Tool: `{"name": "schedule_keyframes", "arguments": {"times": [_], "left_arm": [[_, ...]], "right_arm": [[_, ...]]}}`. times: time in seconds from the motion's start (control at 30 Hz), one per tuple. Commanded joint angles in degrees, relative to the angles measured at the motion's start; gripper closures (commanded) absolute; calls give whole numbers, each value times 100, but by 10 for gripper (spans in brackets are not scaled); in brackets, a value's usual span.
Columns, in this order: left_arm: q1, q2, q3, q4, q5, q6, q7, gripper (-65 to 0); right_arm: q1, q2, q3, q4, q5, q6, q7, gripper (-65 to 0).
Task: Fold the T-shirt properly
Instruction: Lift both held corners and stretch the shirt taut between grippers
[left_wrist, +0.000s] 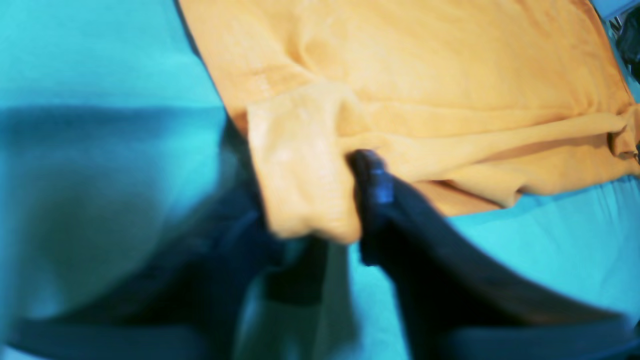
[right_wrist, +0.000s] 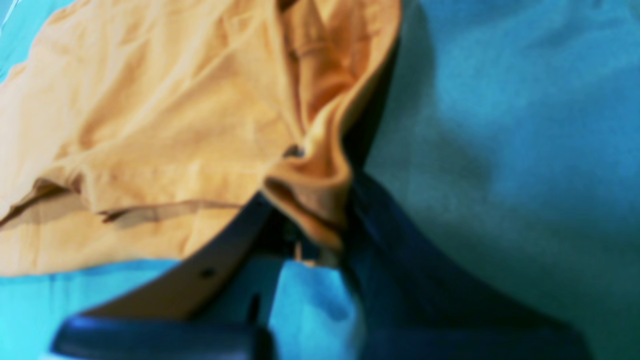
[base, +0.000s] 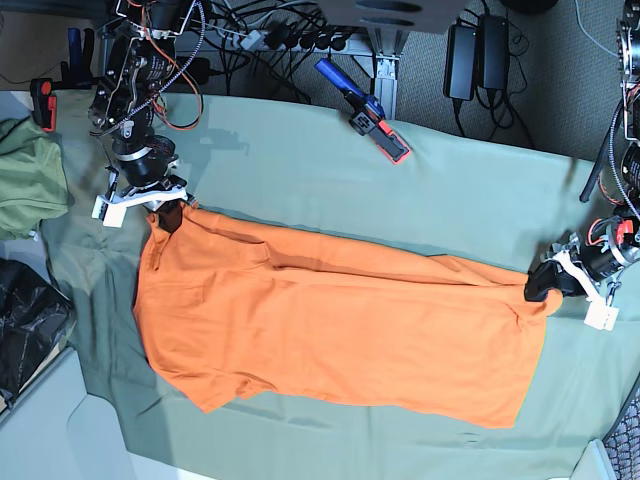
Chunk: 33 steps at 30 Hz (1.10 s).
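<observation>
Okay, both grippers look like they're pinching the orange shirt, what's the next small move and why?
Probably draw both corners back toward the far table edge, pulling the shirt along. The right gripper and left gripper each pinch a far-edge corner of the bright orange cotton T-shirt, spread lengthwise on the sage-green cloth.

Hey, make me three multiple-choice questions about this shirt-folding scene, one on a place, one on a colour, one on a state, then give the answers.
1. Where does the clamp lie?
A. on the T-shirt
B. on the cloth beyond the T-shirt
C. in a hand

2. What colour is the T-shirt?
A. orange
B. white
C. black

3. How is the right hand?
A. open above the shirt
B. shut on the T-shirt
C. holding the clamp

Answers: B, it rests on the green cloth at the far edge; A, plain orange fabric; B, orange fabric is pinched between its fingers.
</observation>
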Motion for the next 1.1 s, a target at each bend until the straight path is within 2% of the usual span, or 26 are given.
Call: {"name": "schedule_keyframes", "arguments": {"times": [0.0, 0.03, 0.23, 0.4, 0.5, 0.83, 1.07], "left_arm": [[-120, -44, -22, 59, -15, -45, -87, -82], [-125, -11, -22, 59, 70, -45, -103, -3], [-157, -35, -22, 63, -79, -45, -2, 0], [-92, -348, -22, 293, -848, -45, 793, 0], [125, -562, -22, 673, -1156, -45, 1078, 0], [1156, -1233, -74, 2087, -1182, -45, 1106, 0], [1751, -1410, -468, 2540, -1187, -45, 1193, 0]], "right_arm": [[33, 33, -11, 57, 24, 415, -76, 0], [33, 33, -11, 57, 24, 417, -76, 0], [31, 42, -9, 101, 144, 433, -177, 0], [-11, 72, 85, 358, 581, 437, -789, 0], [-219, 131, 105, 643, 730, 442, -863, 0], [-1502, 433, 151, 1993, 890, 442, -984, 0], [-2275, 765, 409, 2686, 909, 439, -984, 0]]}}
